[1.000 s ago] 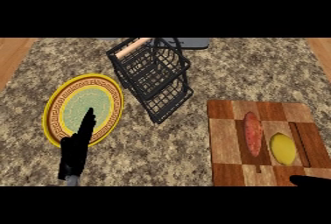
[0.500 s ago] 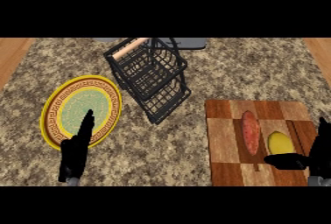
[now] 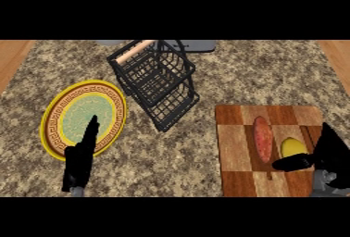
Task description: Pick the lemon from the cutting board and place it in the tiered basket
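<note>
Black right hand (image 3: 327, 155) spread open around the lemon (image 3: 292, 146) on the cutting board (image 3: 239, 139), not yet curled. Best to wrap fully before lifting. Left hand (image 3: 80, 157) rests open, near-left. Tiered basket (image 3: 160, 85) waits far-left.

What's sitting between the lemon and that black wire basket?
In the head view, a reddish sweet potato lies on the cutting board between the lemon and the tiered basket; beyond it, bare counter.

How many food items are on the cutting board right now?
2: the lemon near the cutting board's right side, partly behind the right hand, and a reddish sweet potato just left of it.
</note>
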`<state>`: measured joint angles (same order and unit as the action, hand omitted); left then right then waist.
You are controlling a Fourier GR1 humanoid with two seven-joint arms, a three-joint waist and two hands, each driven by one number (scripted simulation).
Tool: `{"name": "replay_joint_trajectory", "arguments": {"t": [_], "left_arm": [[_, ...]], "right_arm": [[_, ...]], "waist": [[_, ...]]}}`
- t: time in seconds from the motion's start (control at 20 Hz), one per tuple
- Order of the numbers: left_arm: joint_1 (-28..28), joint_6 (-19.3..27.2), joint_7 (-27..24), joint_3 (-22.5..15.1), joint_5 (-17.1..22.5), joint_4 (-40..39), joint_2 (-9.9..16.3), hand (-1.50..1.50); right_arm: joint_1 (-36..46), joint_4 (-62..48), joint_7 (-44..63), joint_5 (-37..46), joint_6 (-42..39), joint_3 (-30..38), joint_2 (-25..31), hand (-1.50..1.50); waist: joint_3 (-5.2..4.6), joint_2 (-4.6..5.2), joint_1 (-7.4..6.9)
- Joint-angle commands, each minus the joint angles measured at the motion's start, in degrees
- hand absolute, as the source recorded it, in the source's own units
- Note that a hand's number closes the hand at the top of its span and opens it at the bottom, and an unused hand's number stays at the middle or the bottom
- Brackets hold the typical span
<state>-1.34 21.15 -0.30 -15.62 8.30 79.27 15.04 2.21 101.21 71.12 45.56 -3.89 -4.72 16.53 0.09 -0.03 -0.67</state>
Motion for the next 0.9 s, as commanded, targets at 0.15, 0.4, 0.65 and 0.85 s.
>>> {"name": "replay_joint_trajectory", "arguments": {"t": [0.15,0.4,0.65,0.85], "left_arm": [[-0.91,-0.07,1.24,0.28,-0.06,-0.14,-0.68,0.0],[-2.09,-0.17,0.37,0.1,-1.05,-0.22,-0.75,0.0],[-2.52,-0.82,-0.29,0.23,-1.39,-0.54,-0.95,0.0],[-1.91,-2.5,-0.13,1.57,0.02,-1.1,-1.01,0.0]], "right_arm": [[5.82,-2.98,11.81,-1.56,-9.1,5.22,-2.29,-1.5],[4.76,-5.85,10.9,1.78,-7.84,3.97,-6.87,-1.5],[5.48,-8.87,8.88,1.2,-8.48,7.92,-8.16,-1.5],[5.93,-11.25,6.49,0.83,-9.18,10.66,-9.04,-1.5]], "waist": [[-0.15,0.03,0.5],[-0.14,0.04,0.5],[-0.13,0.06,0.53],[-0.13,0.12,0.46]]}}
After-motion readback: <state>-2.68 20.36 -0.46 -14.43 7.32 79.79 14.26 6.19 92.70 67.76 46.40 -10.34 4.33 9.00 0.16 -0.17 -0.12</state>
